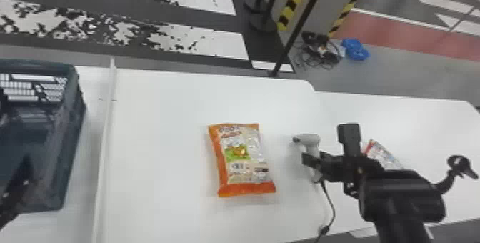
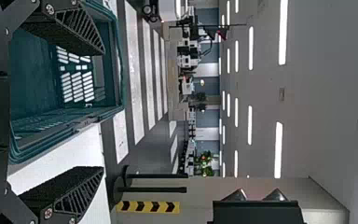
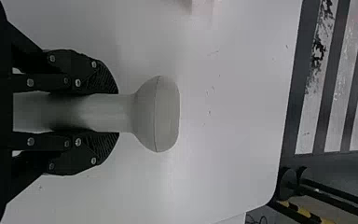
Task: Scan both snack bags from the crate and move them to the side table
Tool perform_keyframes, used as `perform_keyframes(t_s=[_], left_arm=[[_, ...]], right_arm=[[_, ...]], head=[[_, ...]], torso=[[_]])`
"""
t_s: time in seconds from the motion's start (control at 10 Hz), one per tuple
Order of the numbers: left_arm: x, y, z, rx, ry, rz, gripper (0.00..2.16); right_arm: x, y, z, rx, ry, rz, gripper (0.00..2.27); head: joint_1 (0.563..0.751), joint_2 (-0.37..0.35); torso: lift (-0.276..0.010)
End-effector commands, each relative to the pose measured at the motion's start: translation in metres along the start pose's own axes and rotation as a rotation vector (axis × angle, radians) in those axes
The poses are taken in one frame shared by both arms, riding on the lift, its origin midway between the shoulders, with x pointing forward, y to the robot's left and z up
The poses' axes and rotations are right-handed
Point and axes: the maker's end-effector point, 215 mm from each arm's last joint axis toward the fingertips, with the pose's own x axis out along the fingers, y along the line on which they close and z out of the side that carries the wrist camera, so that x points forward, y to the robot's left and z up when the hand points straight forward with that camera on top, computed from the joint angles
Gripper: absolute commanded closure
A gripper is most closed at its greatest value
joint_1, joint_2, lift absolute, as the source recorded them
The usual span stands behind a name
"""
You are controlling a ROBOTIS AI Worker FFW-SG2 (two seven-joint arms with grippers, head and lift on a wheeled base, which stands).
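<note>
The right end effector (image 3: 116,113) is closed around the handle of the scanner (image 3: 161,114), and the likely step is setting the scanner down and letting go of it; the orange bag (image 1: 243,160) lies face up on the surface (image 1: 160,117) at 9 o'clock from it. The scanner's nose points to 9 o'clock, so the beam could pass over the bag and miss its code; glossy, wrinkled film could also throw back glare. The cord (image 1: 331,203) trails toward 6 o'clock and could snag or tug the scanner askew in a swing.

The left end effector (image 2: 103,110) is wide open, holding nothing, by the crate (image 1: 66,145) at 9 o'clock. Coming across too low, it could catch the crate's wall or the raised strip (image 1: 106,124). The other bag (image 1: 385,156) lies at 3 o'clock, beyond the right arm; a careless elbow or a badly placed second bag could shove it.
</note>
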Motion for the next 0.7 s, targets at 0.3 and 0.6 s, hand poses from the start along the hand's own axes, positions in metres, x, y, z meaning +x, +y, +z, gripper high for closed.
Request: perform_keyframes(t_s=[0.3,0.6], left_arm=[[-0.0005,0.0001,0.0003,0.003,0.001,-0.003,0.12],[-0.0006,0.0008,0.0003,0.003,0.000,0.000,0.12]], right_arm=[[0.0043,0.0018,-0.0062,-0.004,0.015,-0.008,1.67],[0.0015,-0.0040,-0.0061,0.015,0.008,-0.042,0.08]], head=[[0.695,-0.344],[0.695,-0.347]], torso=[[-0.075],[-0.075]])
